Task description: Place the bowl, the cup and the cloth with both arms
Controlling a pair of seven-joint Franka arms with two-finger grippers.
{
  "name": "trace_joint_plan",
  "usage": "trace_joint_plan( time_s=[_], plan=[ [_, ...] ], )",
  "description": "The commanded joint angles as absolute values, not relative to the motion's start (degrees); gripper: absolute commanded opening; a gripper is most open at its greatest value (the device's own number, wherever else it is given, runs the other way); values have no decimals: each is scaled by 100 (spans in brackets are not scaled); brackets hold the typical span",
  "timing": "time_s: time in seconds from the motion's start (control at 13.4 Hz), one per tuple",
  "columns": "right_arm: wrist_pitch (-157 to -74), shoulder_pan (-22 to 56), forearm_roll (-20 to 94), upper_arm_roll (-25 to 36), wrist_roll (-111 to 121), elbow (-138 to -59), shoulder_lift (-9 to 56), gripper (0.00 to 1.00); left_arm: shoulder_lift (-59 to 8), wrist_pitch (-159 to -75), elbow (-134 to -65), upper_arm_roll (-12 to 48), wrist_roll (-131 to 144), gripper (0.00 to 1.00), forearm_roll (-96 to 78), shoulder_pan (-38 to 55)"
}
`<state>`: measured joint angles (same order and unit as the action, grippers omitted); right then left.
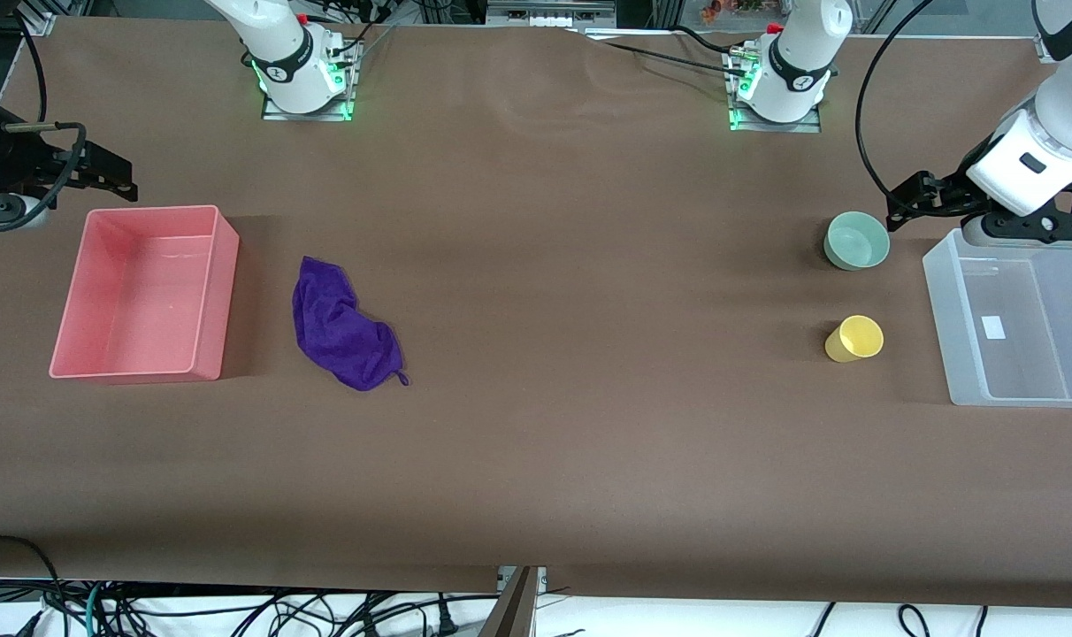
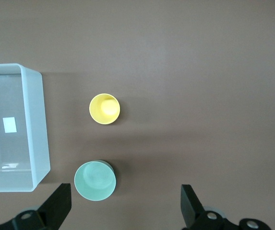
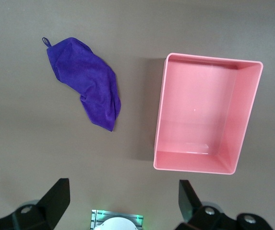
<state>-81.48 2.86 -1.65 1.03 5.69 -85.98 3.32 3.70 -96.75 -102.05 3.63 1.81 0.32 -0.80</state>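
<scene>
The mint-green bowl (image 1: 856,241) stands upright on the table near the left arm's end, and also shows in the left wrist view (image 2: 95,180). The yellow cup (image 1: 854,339) stands nearer to the front camera than the bowl, upright, apart from it (image 2: 104,109). The purple cloth (image 1: 346,326) lies crumpled beside the pink bin (image 1: 222,301), and also shows in the right wrist view (image 3: 87,81). My left gripper (image 1: 909,202) (image 2: 125,194) is open and empty, up over the table beside the bowl. My right gripper (image 1: 111,175) (image 3: 123,188) is open and empty, up over the table by the pink bin.
The pink bin (image 3: 160,115) is empty, at the right arm's end of the table. A clear plastic bin (image 1: 940,332) (image 2: 39,124), empty, stands at the left arm's end, beside the bowl and cup. The arm bases (image 1: 302,84) (image 1: 779,93) stand along the table's back edge.
</scene>
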Motion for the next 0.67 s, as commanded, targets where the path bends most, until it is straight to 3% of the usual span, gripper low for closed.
trace_joint_plan(
  time_s=[0.0, 0.6],
  plan=[
    [-8112, 264, -220, 97, 563, -8464, 369, 100, 229, -9615, -9949, 229, 272, 100, -53, 122],
    [-8112, 264, -228, 97, 571, -8464, 369, 100, 114, -9308, -9967, 176, 193, 100, -123, 53]
  ],
)
